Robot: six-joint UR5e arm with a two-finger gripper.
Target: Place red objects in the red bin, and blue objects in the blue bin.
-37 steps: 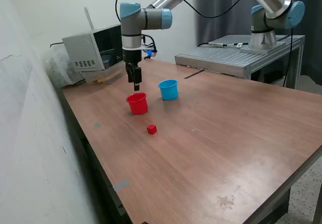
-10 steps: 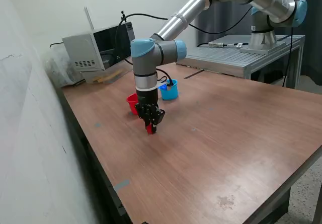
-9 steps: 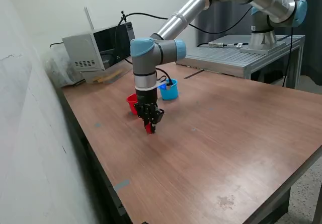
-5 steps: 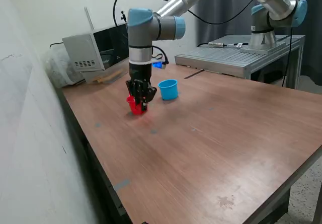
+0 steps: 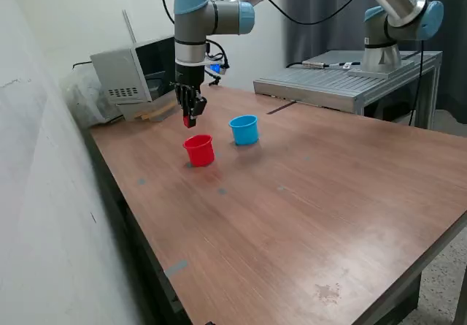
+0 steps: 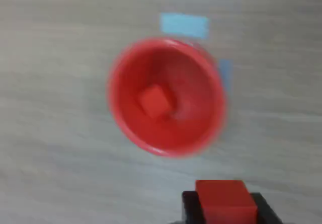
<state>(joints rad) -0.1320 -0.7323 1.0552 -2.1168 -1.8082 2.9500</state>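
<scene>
The counter (image 5: 314, 193) is a brown wood-grain top. At its far end, toward the exterior view's left, sits a grey box-like device (image 5: 135, 73) with a dark opening. Toward the exterior view's right stands a grey metal table (image 5: 343, 80) that carries the base of the arm. Nothing stands between the gripper (image 5: 190, 115) and the cups.

Two cups stand upright near each other: one red cup (image 5: 198, 150) and one light blue cup (image 5: 244, 130), the blue one toward the exterior view's right of the red.

Two red cubes show. One red cube (image 6: 154, 101) lies inside the red cup on its bottom, seen in the wrist view. The other red cube (image 6: 225, 200) is pinched between the gripper's dark fingers (image 6: 190, 207), and the gripper hangs in the air above the red cup, slightly toward the exterior view's left of it. A small blue patch (image 6: 184, 24) shows on the counter just beside the red cup. No blue cubes can be made out; the inside of the blue cup is not visible.
</scene>
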